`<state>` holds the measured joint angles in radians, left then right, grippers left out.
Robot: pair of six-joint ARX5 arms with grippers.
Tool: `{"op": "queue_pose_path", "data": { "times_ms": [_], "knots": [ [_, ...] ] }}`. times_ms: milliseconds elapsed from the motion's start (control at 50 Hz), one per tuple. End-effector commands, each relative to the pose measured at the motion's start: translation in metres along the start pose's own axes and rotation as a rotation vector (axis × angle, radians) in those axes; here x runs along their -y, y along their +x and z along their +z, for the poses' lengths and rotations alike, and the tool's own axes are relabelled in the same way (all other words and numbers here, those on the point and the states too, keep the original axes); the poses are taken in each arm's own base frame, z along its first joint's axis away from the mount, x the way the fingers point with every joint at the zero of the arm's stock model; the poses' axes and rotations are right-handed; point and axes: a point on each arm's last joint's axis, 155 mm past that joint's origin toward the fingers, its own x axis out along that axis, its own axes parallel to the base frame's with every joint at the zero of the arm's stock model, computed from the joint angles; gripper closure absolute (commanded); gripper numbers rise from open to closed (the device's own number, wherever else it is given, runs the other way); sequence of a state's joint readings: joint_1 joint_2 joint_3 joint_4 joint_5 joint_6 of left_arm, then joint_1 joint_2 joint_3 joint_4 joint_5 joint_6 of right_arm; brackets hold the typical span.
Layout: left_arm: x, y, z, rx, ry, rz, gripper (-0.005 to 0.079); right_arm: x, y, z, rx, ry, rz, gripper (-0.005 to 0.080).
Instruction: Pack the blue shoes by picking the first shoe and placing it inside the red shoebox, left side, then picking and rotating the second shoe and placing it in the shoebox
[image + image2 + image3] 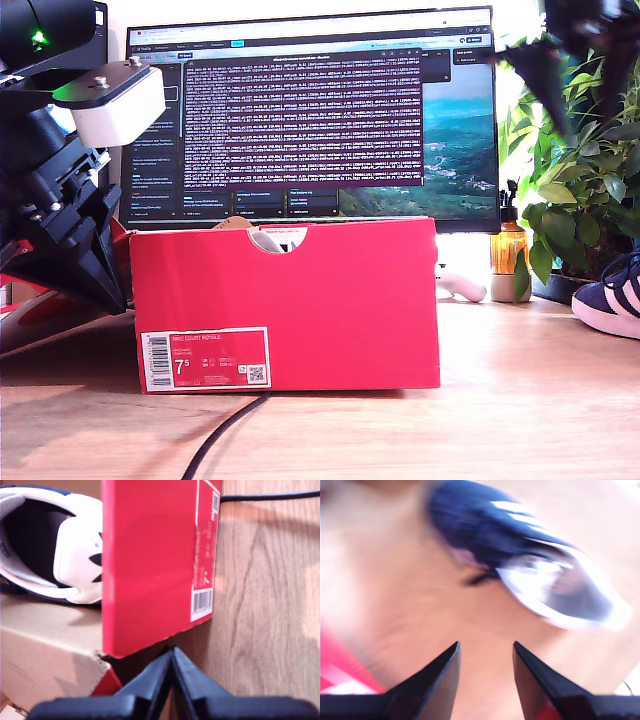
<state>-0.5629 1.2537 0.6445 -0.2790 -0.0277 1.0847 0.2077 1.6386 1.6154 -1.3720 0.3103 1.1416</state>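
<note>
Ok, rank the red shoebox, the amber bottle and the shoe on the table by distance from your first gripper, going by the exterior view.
1. The red shoebox: right beside my first gripper, at the exterior view's left.
2. The amber bottle: past the box's other end, toward the exterior view's right.
3. The blue shoe on the table: at the exterior view's right edge.

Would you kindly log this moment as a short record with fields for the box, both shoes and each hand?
box: red shoebox upright on the wooden table
shoe one: blue shoe inside the box
shoe two: second blue shoe on the table, outside the box
first hand: my first gripper shut, empty, beside the box
second hand: my second gripper open, above shoe two
</note>
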Motion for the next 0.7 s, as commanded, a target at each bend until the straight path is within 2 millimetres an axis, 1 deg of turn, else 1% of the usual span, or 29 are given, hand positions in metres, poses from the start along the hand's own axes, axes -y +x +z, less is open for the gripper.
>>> {"op": "queue_pose_path", "data": {
  "times_ms": [0, 120, 220, 380, 520, 680],
  "knots": [
    [-0.001, 0.003, 0.001, 0.002, 0.004, 0.001, 0.0761, 0.022, 0.007, 0.0, 0.0, 0.06, -0.038, 0.0447],
    [-0.001, 0.003, 0.001, 0.002, 0.004, 0.001, 0.0761, 0.05, 0.021, -0.005, -0.022, 0.133, -0.103, 0.0442],
    [-0.001, 0.003, 0.001, 0.002, 0.004, 0.001, 0.0761, 0.064, 0.032, -0.012, -0.053, 0.192, -0.143, 0.0442],
    [-0.001, 0.003, 0.001, 0.003, 0.004, 0.001, 0.0761, 0.076, 0.042, -0.018, -0.074, 0.26, -0.19, 0.0443],
    [-0.001, 0.003, 0.001, 0.003, 0.004, 0.001, 0.0761, 0.089, 0.051, -0.017, -0.084, 0.308, -0.226, 0.0443],
    [-0.001, 0.003, 0.001, 0.002, 0.004, 0.001, 0.0761, 0.087, 0.064, -0.018, -0.103, 0.334, -0.203, 0.0443]
  ]
}}
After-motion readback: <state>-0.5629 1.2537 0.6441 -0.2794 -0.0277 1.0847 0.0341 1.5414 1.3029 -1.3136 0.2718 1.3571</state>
